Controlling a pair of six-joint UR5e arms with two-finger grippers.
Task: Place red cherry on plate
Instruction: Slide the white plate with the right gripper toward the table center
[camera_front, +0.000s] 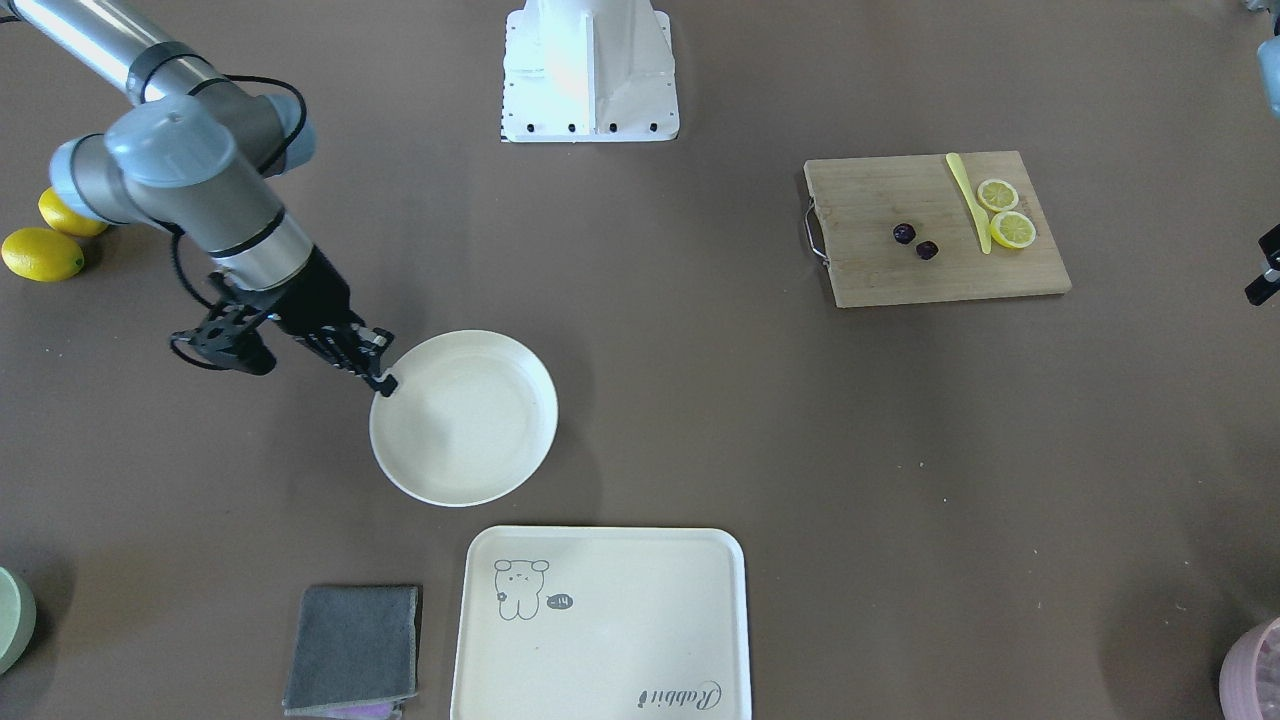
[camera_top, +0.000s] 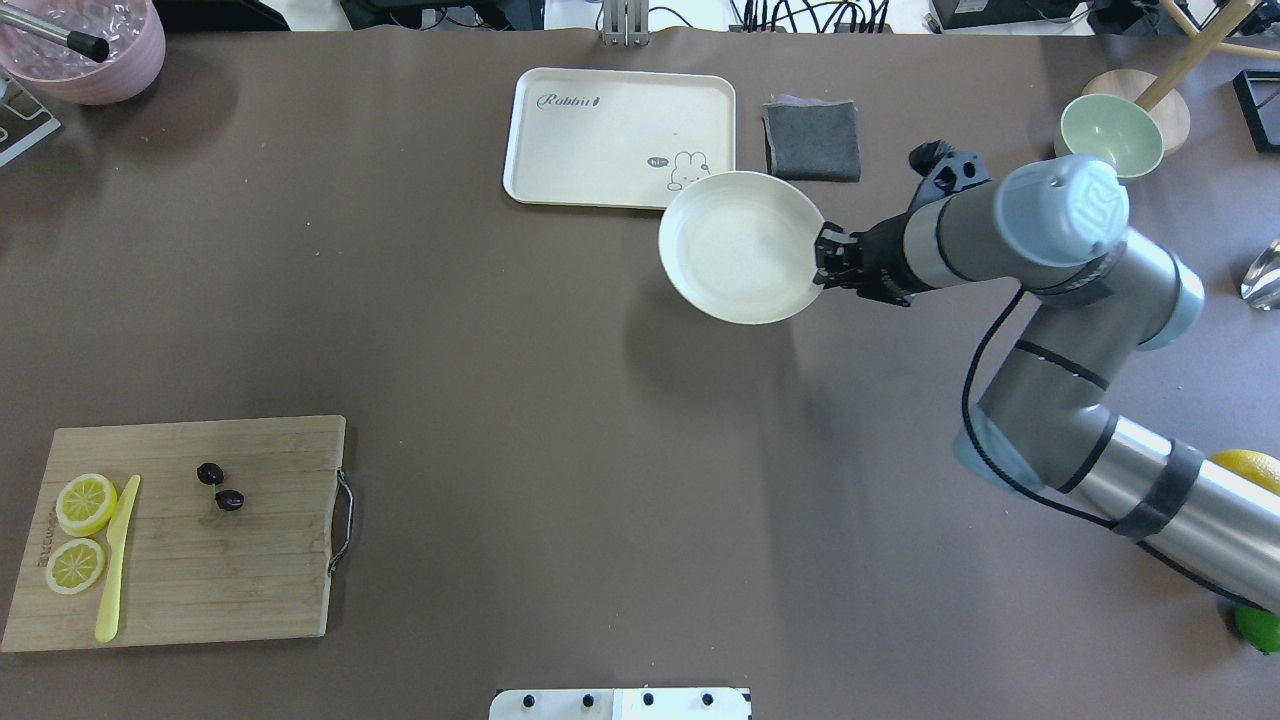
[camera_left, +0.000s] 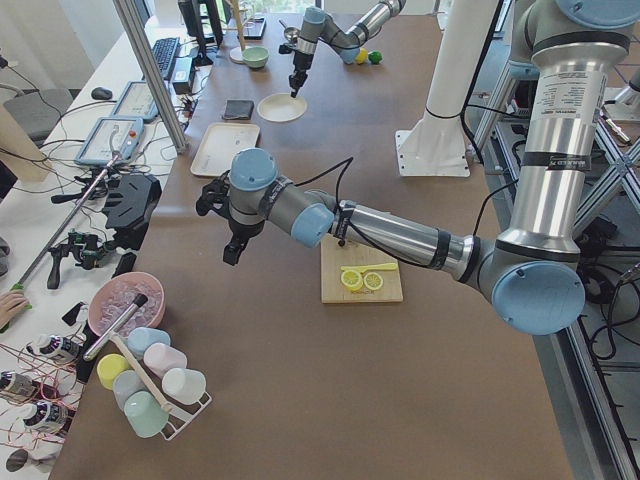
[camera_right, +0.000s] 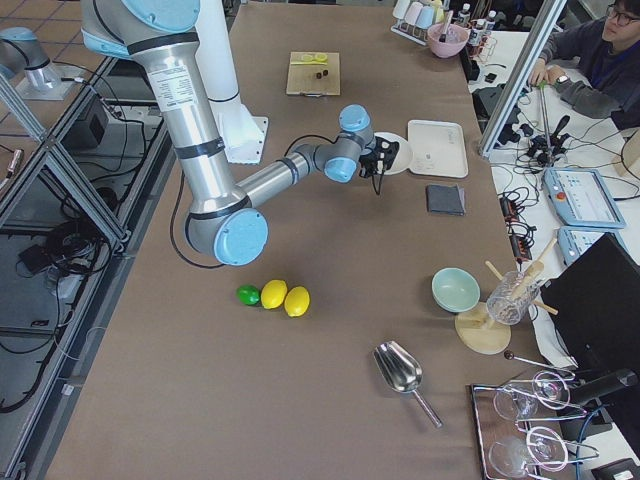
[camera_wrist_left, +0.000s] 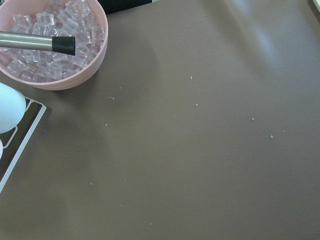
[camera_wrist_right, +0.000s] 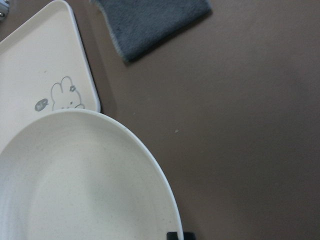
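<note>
- Front-facing view: the left gripper (camera_front: 1264, 272) is cut off by the frame's edge, so I cannot tell whether it is spread or pressed together. The red cherry (camera_front: 904, 233), a pair of tiny dark maroon fruits, lies near the middle of the rectangular wooden cutting board (camera_front: 900, 278). Its stem is too thin to make out. The right gripper (camera_front: 383, 381) pinches the rim of the round cream-white plate (camera_front: 470, 440), well apart from the cherry.
- Overhead view: the board sits at the near left corner of the brown table (camera_top: 600, 450). The cherry lies between the yellow lemon slices (camera_top: 85, 503) and the board's handle edge. The plate overlaps a corner of the rectangular cream tray (camera_top: 600, 140); contact cannot be told.
- Exterior left view: the near arm hides the cherry.
- Exterior right view: the cherry shows only as dark specks.
- Left wrist view: fingers are out of frame; a pink bowl (camera_wrist_left: 95, 55) of ice cubes is partly cut off.
- Right wrist view: two dark fingertips (camera_wrist_right: 180, 235), cropped, sit on either side of the plate's rim.
</note>
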